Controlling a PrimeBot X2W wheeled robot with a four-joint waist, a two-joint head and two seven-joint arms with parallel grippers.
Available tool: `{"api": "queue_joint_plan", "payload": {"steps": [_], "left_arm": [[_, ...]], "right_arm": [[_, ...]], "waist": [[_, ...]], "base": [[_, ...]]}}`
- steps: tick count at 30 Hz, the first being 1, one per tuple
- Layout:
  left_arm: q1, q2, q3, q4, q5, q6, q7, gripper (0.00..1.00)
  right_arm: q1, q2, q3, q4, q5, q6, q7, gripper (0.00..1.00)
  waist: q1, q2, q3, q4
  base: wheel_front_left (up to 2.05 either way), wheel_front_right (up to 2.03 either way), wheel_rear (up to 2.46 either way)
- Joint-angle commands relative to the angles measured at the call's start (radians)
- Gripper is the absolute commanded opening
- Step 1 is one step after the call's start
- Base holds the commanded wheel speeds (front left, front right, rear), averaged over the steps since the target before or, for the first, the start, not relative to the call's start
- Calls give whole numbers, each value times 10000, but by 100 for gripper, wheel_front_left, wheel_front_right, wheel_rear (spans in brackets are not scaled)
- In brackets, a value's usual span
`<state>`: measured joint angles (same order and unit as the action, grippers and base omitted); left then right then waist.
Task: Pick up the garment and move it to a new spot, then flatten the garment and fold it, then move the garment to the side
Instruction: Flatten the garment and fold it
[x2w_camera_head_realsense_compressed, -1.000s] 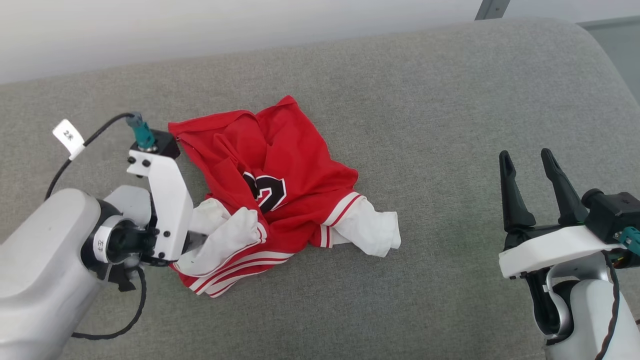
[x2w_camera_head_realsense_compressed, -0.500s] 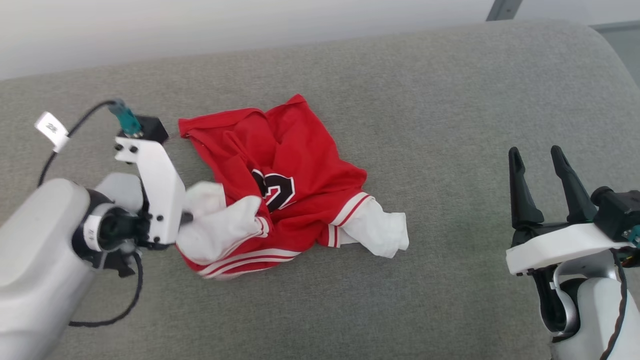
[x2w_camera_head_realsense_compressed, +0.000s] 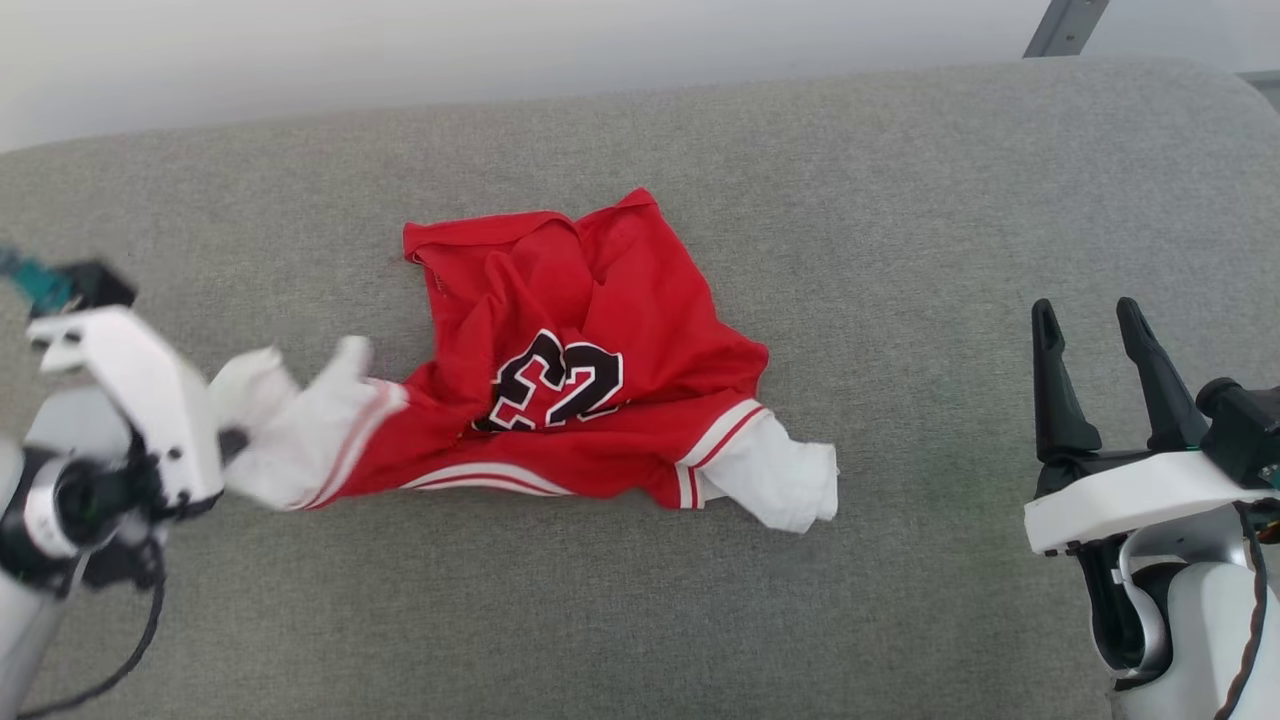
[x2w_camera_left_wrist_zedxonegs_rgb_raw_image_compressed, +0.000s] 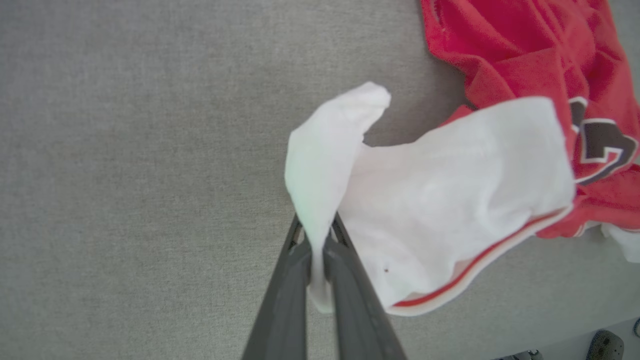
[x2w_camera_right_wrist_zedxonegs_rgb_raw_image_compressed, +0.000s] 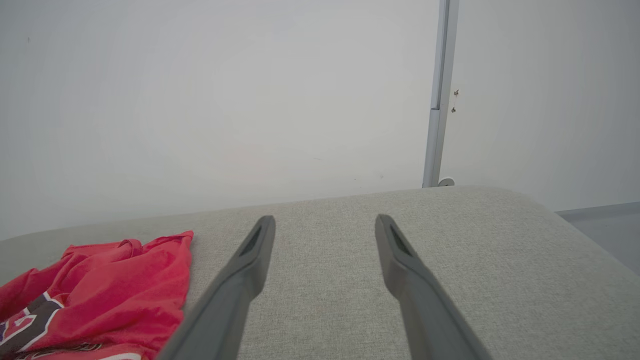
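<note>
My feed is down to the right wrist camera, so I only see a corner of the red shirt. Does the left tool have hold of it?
Observer: Yes. The left tool is shut on a white sleeve of the shirt.
Operator: Is the whole shirt off the surface?
Observer: No. The red body lies crumpled on the grey cushion; only the pinched sleeve looks raised, drawn out toward the robot's left.
Operator: And the other sleeve?
Observer: The other sleeve lies loose on the cushion at the shirt's right end, with nothing touching it.
</note>
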<state>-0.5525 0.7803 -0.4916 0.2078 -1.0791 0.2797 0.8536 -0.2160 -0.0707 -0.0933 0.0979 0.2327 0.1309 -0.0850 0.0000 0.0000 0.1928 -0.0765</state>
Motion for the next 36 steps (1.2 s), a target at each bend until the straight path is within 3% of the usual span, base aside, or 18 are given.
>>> {"api": "queue_joint_plan", "payload": {"steps": [1,14,16,17,18,30,36], "left_arm": [[377,82,97,167,-176,139,-128,0],[1761,-55,177,1365,-638,595,-244,0],[1755,-53,198,1348,-659,567,-258,40],[1751,-19,227,1317,-671,528,-286,74],[1741,34,248,1271,-638,489,-342,100],[1235,921,57,114,-41,412,127,100],[799,689,-415,633,309,124,327,100]], "right_arm": [[9,11,-3,-43,-71,-3,49,100],[-39,13,34,-86,-76,-2,204,100],[-29,14,40,-107,-82,-3,220,100],[-18,17,50,-122,-92,-3,228,100],[-1,18,53,-130,-75,-3,239,100],[129,-51,134,-180,24,-3,329,100],[138,-116,275,-244,107,-3,442,100]], "waist": [[0,0,28,15],[0,0,110,80],[0,0,118,104],[0,0,118,117],[0,0,114,132],[0,0,30,295],[0,0,146,244]], "base": [[0,0,0],[0,0,0],[0,0,0],[0,0,0],[0,0,0],[0,0,0],[0,0,0]]}}
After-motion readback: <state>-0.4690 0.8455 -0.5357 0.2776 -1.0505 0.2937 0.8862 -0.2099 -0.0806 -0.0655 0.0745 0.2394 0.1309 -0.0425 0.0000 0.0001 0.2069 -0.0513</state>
